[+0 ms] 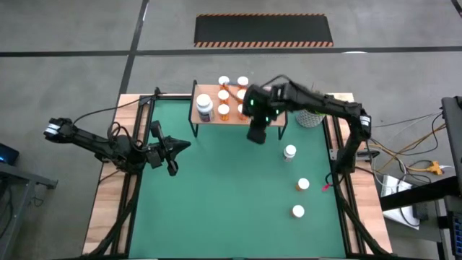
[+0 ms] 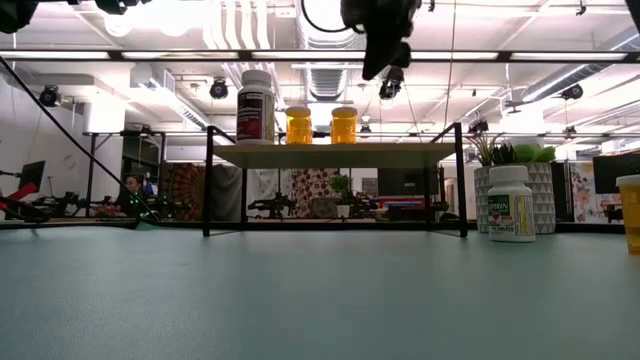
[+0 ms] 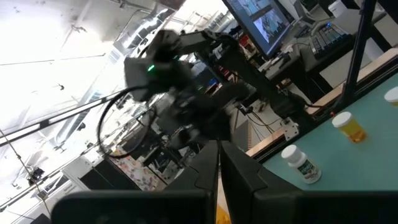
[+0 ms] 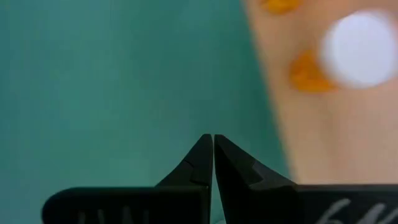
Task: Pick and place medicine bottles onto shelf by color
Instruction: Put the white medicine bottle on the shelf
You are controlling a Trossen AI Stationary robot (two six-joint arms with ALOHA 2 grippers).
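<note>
The light-wood shelf [image 1: 254, 108] stands at the far middle of the green mat. On it stand a large white-and-dark medicine bottle [image 1: 205, 107] and several orange white-capped ones [image 1: 224, 94]. On the mat to the right are a white bottle [image 1: 289, 152] and two white-capped ones [image 1: 302, 185] [image 1: 298, 211]. My right gripper [image 1: 257, 139] hangs shut above the mat, just near of the shelf's front edge, holding nothing; it shows high up in the low view [image 2: 385, 60]. My left gripper [image 1: 186, 144] is shut and empty over the mat's left part.
A white pot with a green plant [image 1: 312, 115] stands right of the shelf. Wooden borders [image 1: 108, 202] frame the mat. The mat's middle and near part [image 1: 216, 209] hold nothing. The low view shows the white bottle [image 2: 511, 203] and an orange one [image 2: 630, 210] at the right.
</note>
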